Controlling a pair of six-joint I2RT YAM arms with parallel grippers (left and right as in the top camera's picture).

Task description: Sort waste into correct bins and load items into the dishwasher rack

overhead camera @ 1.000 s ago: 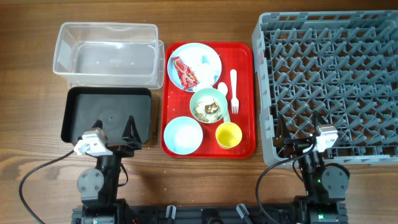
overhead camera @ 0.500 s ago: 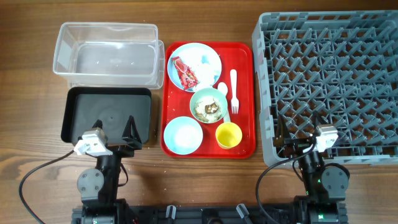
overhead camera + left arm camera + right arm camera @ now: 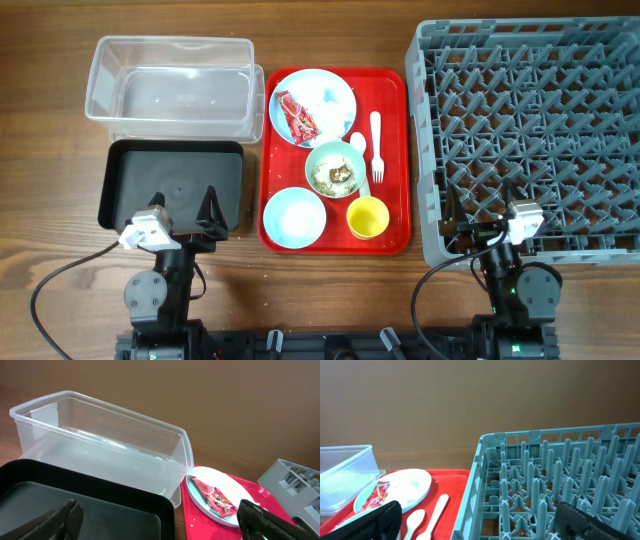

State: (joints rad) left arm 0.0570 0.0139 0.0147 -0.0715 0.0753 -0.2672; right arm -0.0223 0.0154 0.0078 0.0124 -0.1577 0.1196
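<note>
On the red tray, a light blue plate (image 3: 333, 122) holds a red wrapper (image 3: 297, 117) and a white tissue wad (image 3: 328, 96). A pale green bowl (image 3: 317, 158) holds beige food scraps (image 3: 337, 178). A light blue bowl (image 3: 272, 216), a yellow cup (image 3: 368, 217), a white fork (image 3: 377, 145) and a spoon (image 3: 359, 148) lie there too. The clear tub (image 3: 172, 42) and black tray (image 3: 170, 180) are left, the grey rack (image 3: 530, 120) right. My left gripper (image 3: 185, 212) (image 3: 157, 527) is open over the black tray's near edge. My right gripper (image 3: 480, 215) (image 3: 482, 525) is open over the rack's near left corner.
The red serving tray (image 3: 395, 100) sits between the bins and the rack. Bare wooden table lies in front of it. In the left wrist view the tub (image 3: 100, 435) stands behind the black tray (image 3: 90, 505).
</note>
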